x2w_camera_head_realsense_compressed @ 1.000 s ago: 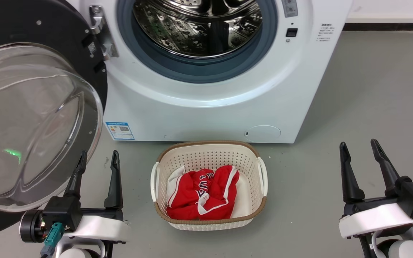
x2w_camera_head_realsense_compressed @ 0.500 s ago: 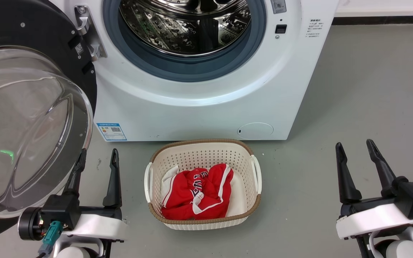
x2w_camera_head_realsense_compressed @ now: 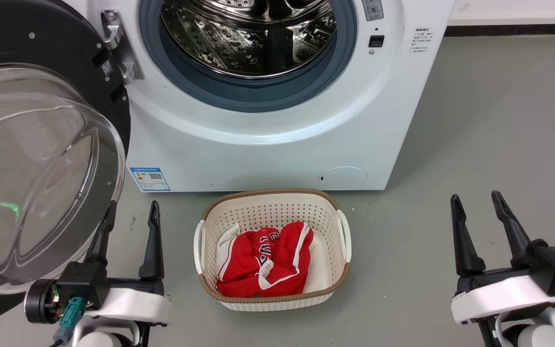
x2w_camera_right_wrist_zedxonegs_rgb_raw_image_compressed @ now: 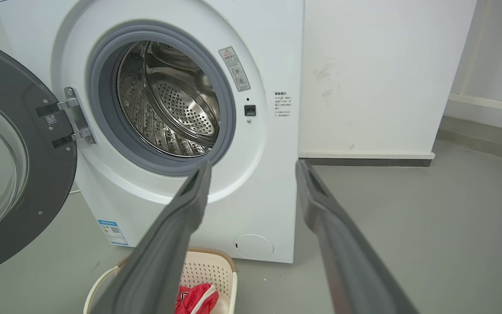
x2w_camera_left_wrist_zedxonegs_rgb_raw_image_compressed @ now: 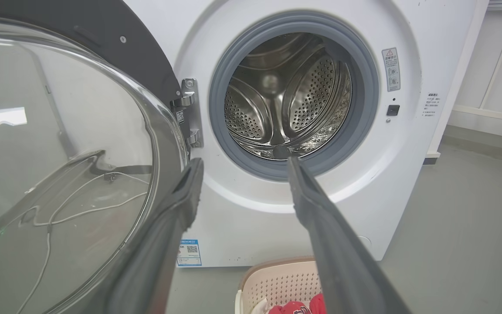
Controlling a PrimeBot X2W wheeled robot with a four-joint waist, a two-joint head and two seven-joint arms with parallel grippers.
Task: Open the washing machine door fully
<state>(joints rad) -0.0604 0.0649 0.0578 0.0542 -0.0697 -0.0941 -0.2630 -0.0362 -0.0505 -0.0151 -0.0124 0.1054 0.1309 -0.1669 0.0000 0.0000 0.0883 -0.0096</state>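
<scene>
The washing machine door point(x2w_camera_head_realsense_compressed: 32, 159) point(x2w_camera_left_wrist_zedxonegs_rgb_raw_image_compressed: 59, 144) point(x2w_camera_right_wrist_zedxonegs_rgb_raw_image_compressed: 11, 174) is swung wide to the left on its metal hinge point(x2w_camera_head_realsense_compressed: 118, 48), its glass bowl bulging toward me. The steel drum point(x2w_camera_head_realsense_compressed: 248, 33) lies exposed inside the grey rubber ring. My left gripper point(x2w_camera_head_realsense_compressed: 132, 212) point(x2w_camera_left_wrist_zedxonegs_rgb_raw_image_compressed: 242, 163) is open at the lower left, just beside the door's lower rim, holding nothing; I cannot tell whether its left finger touches the glass. At the lower right my right gripper point(x2w_camera_head_realsense_compressed: 475, 202) point(x2w_camera_right_wrist_zedxonegs_rgb_raw_image_compressed: 253, 168) stands open over the bare floor, well away from the machine.
A white laundry basket point(x2w_camera_head_realsense_compressed: 272, 207) with red and white clothes point(x2w_camera_head_realsense_compressed: 265, 262) sits on the grey floor in front of the machine, between my two grippers. A small round white flap point(x2w_camera_head_realsense_compressed: 342, 177) is low on the machine front. A white wall is to the right.
The view shifted a little between one second ago and half a second ago, so the machine and basket sit slightly further left in the picture. The door and both grippers keep their places.
</scene>
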